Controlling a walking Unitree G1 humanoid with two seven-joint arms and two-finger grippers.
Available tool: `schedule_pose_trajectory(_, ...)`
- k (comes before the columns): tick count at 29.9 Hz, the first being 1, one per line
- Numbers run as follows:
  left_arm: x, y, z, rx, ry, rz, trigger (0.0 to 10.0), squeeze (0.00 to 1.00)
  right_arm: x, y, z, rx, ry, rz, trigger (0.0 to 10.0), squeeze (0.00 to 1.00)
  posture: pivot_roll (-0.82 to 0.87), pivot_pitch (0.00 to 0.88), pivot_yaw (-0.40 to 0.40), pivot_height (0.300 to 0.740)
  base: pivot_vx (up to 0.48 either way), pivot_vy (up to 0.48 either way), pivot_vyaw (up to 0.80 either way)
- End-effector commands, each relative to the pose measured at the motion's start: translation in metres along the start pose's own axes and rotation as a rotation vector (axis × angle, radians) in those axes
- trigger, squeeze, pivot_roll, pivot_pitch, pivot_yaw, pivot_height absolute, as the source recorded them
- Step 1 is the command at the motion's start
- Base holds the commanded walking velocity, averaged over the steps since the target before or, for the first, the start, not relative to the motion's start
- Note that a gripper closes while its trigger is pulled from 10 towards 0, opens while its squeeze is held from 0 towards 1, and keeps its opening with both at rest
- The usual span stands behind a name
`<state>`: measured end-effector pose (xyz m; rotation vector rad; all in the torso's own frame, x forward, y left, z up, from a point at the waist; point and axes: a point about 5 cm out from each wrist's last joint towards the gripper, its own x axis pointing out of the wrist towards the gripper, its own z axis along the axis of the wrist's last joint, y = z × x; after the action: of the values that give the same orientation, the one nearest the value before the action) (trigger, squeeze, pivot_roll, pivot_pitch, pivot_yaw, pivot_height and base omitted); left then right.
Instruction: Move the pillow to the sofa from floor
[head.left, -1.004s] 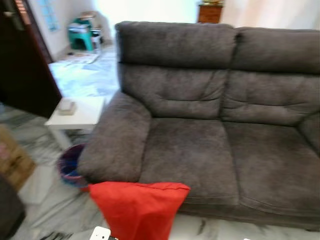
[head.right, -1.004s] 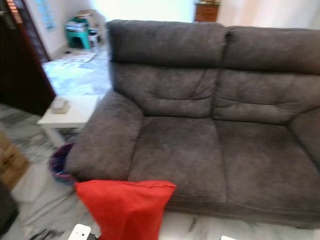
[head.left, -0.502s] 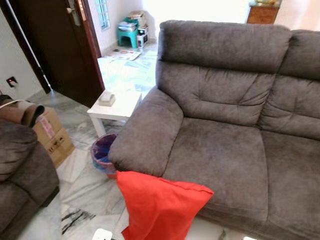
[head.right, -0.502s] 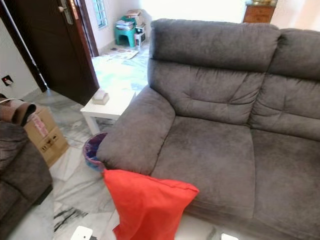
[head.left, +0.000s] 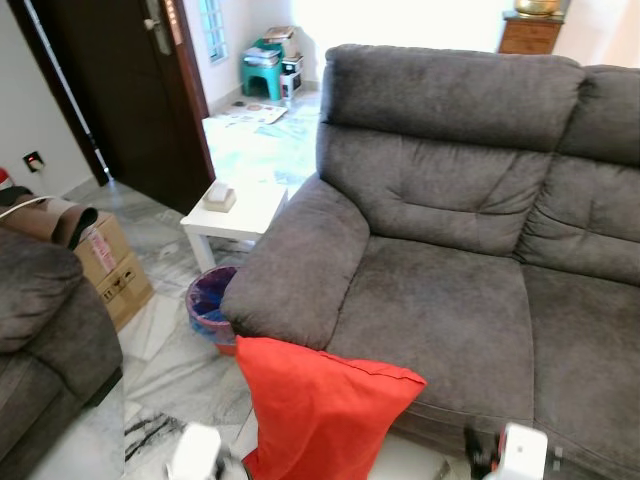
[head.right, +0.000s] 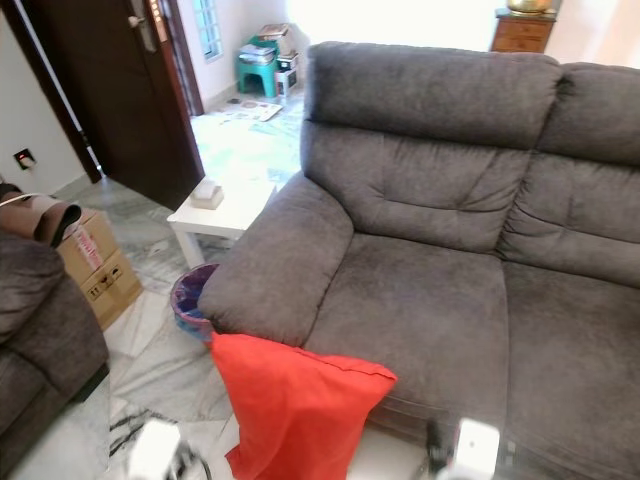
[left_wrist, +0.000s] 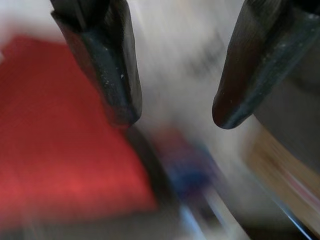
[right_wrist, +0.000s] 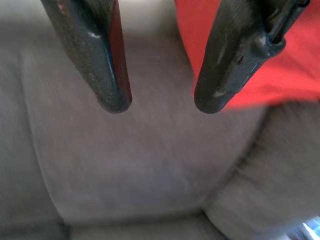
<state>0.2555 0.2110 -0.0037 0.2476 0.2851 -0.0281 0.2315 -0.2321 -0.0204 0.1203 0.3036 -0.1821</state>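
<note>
Both arms newly raised beside red pillow, left hand spread, right hand spread, empty

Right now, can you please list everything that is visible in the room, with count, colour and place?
Red fabric pillow: one, red, on floor leaning against sofa front.
Grey fabric sofa: one, dark grey, ahead.
Second grey sofa: one, dark grey, at far left.
White side table: one, white, beside sofa arm.
Small box: one, beige, on side table.
Round bin: one, purple-blue, below sofa arm.
Cardboard box: one, brown, on floor.
Dark door: one, brown, behind.
Left gripper: open, beside pillow.
Right gripper: open, over sofa.
</note>
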Motion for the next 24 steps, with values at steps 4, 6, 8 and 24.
schedule_pose_trajectory(4, -0.008, -0.002, 0.009, -0.029, -0.086, -0.005, 10.0, 0.0, -0.006, -0.002, 0.0, 0.021, -0.048, -0.007, 10.0, 0.0, -0.08, 0.003, 0.072, 0.74, 0.0, 0.0, 0.0)
schedule_pose_trajectory(6, -0.015, 0.002, 0.008, -0.053, -0.106, 0.002, 10.0, 0.0, -0.011, -0.003, -0.004, 0.012, -0.047, -0.012, 10.0, 0.0, -0.06, 0.0, 0.069, 0.74, 0.0, 0.0, 0.0)
schedule_pose_trajectory(8, -0.02, 0.003, 0.01, -0.07, -0.124, -0.013, 10.0, 0.0, -0.016, -0.005, -0.009, 0.008, -0.042, -0.013, 10.0, 0.0, -0.05, 0.0, 0.064, 0.74, 0.0, 0.0, 0.0)
schedule_pose_trajectory(24, -0.023, -0.002, 0.022, -0.091, -0.135, -0.076, 10.0, 0.0, -0.021, -0.008, -0.004, 0.007, -0.093, -0.039, 10.0, 0.0, -0.06, 0.0, 0.074, 0.74, 0.0, 0.0, 0.0)
